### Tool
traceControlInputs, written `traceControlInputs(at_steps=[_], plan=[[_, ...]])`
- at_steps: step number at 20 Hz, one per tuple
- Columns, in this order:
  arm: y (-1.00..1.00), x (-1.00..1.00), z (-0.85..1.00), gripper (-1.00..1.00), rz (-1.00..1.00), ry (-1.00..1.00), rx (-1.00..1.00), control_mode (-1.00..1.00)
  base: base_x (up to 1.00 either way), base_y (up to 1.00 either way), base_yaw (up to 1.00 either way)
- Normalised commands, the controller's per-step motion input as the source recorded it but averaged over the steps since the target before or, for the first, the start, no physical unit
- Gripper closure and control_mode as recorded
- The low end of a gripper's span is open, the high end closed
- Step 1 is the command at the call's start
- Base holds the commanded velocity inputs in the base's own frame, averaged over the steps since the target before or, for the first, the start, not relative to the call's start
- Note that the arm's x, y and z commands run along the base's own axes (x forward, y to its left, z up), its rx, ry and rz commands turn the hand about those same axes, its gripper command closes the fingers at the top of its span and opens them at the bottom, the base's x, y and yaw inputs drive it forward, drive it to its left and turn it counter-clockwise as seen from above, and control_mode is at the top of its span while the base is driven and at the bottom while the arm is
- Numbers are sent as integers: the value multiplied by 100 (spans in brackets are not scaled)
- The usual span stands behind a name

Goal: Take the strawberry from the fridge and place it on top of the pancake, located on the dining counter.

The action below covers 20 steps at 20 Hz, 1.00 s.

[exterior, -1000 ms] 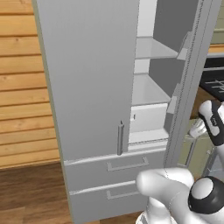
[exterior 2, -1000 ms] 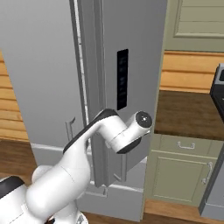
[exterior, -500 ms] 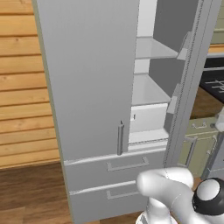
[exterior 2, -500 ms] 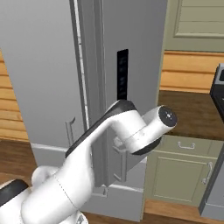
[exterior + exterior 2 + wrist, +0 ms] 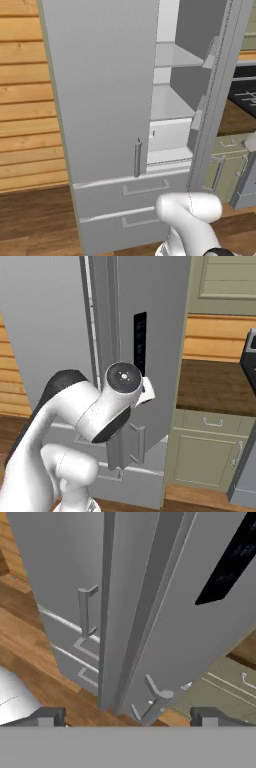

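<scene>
Left base view: the fridge (image 5: 107,100) stands ahead with its left door shut and its right door (image 5: 212,95) swung open, white shelves (image 5: 172,56) and a white bin (image 5: 169,134) showing in the gap. A vertical bar handle (image 5: 137,158) sits low on the shut door, above two drawers (image 5: 132,187). Whether the strawberry lies inside cannot be told; no red piece shows on the visible shelves.

Right base view: the arm's white elbow (image 5: 122,381) crosses in front of the open door's outer face, which carries a dark panel (image 5: 140,343). Olive cabinets (image 5: 205,453) and a dark-brown surface (image 5: 215,386) stand to the right.

Hand view: the gripper (image 5: 129,716) is released, its two dark tips spread far apart at the bottom with nothing between them. Just ahead of it is the open door's edge and its bar handle (image 5: 155,704); the shut door's handle (image 5: 85,609) is farther off to the gripper's left.
</scene>
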Motion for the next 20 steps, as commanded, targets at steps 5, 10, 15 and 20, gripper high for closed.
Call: traceControlInputs(at_steps=[5,10,15,20], plan=[[100,0,33,-100,-29,-1,-30,-100,0,0,0],[100,2,29,-100,-24,7,-44,-100,0,0,0],[94,38,17,-100,-23,40,-47,-100,0,0,0],[7,85,-18,-100,-23,51,-43,-100,0,0,0]])
